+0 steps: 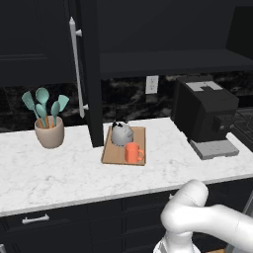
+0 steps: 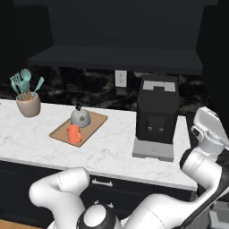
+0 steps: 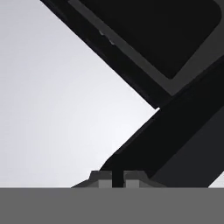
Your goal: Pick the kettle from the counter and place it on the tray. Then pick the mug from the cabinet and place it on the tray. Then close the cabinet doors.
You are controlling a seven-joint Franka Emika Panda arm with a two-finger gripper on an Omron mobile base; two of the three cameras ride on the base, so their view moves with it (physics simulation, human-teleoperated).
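The grey kettle (image 1: 121, 133) (image 2: 80, 117) stands on the wooden tray (image 1: 111, 155) (image 2: 59, 131) on the white counter (image 1: 59, 173) (image 2: 112, 147). The orange mug (image 1: 133, 152) (image 2: 74, 133) stands on the same tray, just in front of the kettle. Above them the black cabinet (image 1: 173, 62) (image 2: 116, 58) is open with a bare dark shelf. Its left door (image 1: 91, 74) swings out edge-on, silver bar handle (image 1: 76, 64) showing. My gripper (image 3: 117, 178) is shut with nothing between the tips, facing slanted dark panels and a pale surface. My arm is bent far to the right of the tray.
A beige pot of teal utensils (image 1: 48, 129) (image 2: 27, 103) stands left of the tray. A black coffee machine (image 1: 207, 116) (image 2: 156, 116) stands to the right, close to my raised forearm (image 2: 208, 134). Black drawers (image 1: 34, 218) run under the counter.
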